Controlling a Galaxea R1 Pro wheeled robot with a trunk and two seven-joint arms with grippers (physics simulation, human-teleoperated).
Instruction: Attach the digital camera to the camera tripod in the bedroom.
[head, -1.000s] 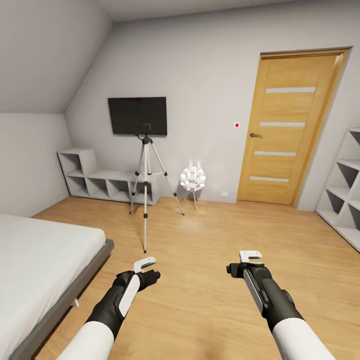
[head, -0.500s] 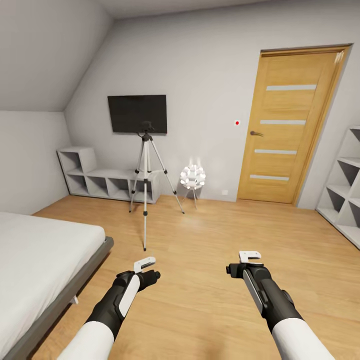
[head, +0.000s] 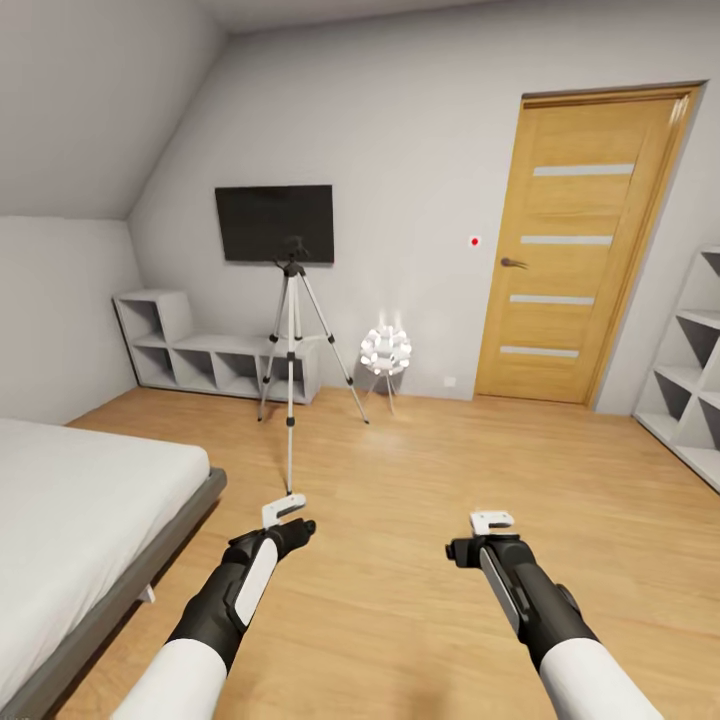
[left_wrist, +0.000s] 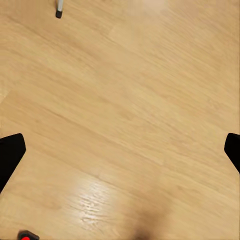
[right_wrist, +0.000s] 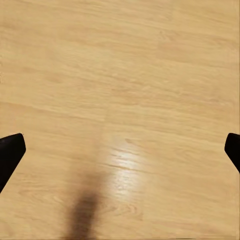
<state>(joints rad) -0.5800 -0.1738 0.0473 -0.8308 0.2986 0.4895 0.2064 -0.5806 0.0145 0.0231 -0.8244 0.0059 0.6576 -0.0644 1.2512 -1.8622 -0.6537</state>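
The camera tripod (head: 291, 340) stands on the light wooden floor ahead, in front of the black wall TV (head: 274, 223); its silver legs are spread and its black head (head: 293, 262) shows dark against the screen. I cannot tell whether the digital camera sits on that head. My left gripper (head: 284, 510) hangs open just short of the tripod's front foot (left_wrist: 59, 10). My right gripper (head: 492, 521) is open too, over bare floor. In both wrist views the black fingertips (left_wrist: 11, 152) (right_wrist: 11, 150) stand wide apart with nothing between them.
A grey-framed white bed (head: 80, 500) is at the left. A low white shelf unit (head: 200, 360) and a white petal-shaped floor lamp (head: 385, 352) stand by the far wall. A wooden door (head: 585, 240) and a tall white shelf (head: 695, 370) are at the right.
The whole head view has shifted a little, as the robot tilts its head down. Both arms have moved slightly, with the grippers open throughout.
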